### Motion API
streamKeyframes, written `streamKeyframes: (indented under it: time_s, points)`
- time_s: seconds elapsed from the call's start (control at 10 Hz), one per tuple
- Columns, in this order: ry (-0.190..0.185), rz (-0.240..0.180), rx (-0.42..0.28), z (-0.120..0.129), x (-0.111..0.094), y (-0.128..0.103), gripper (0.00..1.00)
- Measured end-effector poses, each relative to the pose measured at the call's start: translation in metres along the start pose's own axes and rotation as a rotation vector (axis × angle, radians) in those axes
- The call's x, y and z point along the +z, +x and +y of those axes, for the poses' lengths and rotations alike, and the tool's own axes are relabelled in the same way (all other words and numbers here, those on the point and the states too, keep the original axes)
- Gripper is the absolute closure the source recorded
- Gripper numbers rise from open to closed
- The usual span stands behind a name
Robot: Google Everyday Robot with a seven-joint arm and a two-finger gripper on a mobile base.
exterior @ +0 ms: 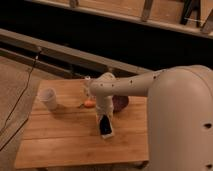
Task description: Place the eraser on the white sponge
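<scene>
1. Dark wall with pale horizontal beams (75,57) fills the back; grey floor (15,75) at left, with a thin black cable (22,97) running across it.
2. White robot body and arm (140,85) take up the right side; the arm reaches left over the surface, then bends down.
3. Wooden slatted surface (60,137) in the lower middle carries all the small things.
4. End effector (104,118) points down over the centre-right of the surface, just in front of the bowl. Its fingers are closed tight on the top end of the eraser.
5. Dark red bowl (121,103) sits behind the end effector, partly hidden by the arm.
6. White cup (48,97) stands upright at the left rear of the surface, well apart from the rest.
7. Eraser (105,126), black and flat, hangs from the end effector, right over the white sponge. Contact between the two cannot be told.
8. White sponge (110,134) shows only as a pale edge along the eraser's lower and right sides.
9. Small orange object (89,104) lies just left of the arm, near the bowl.
</scene>
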Motion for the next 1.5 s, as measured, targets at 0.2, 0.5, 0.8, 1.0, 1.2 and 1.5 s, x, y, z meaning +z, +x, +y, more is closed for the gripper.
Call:
streamKeyframes:
  time_s: [0.2,0.5,0.8,1.0,1.2,1.5]
  points:
    - [-0.001,0.031,0.009,-0.005,0.008,0.002,1.0]
    - [-0.001,0.067,0.01,-0.008,0.014,0.003,0.88]
    - [-0.004,0.072,0.004,-0.008,0.013,-0.001,0.55]
    - [-0.005,0.071,0.002,-0.008,0.012,-0.003,0.34]
    - [-0.005,0.074,0.001,-0.009,0.012,-0.003,0.21]
    - [-0.005,0.078,0.0,-0.009,0.012,-0.004,0.2]
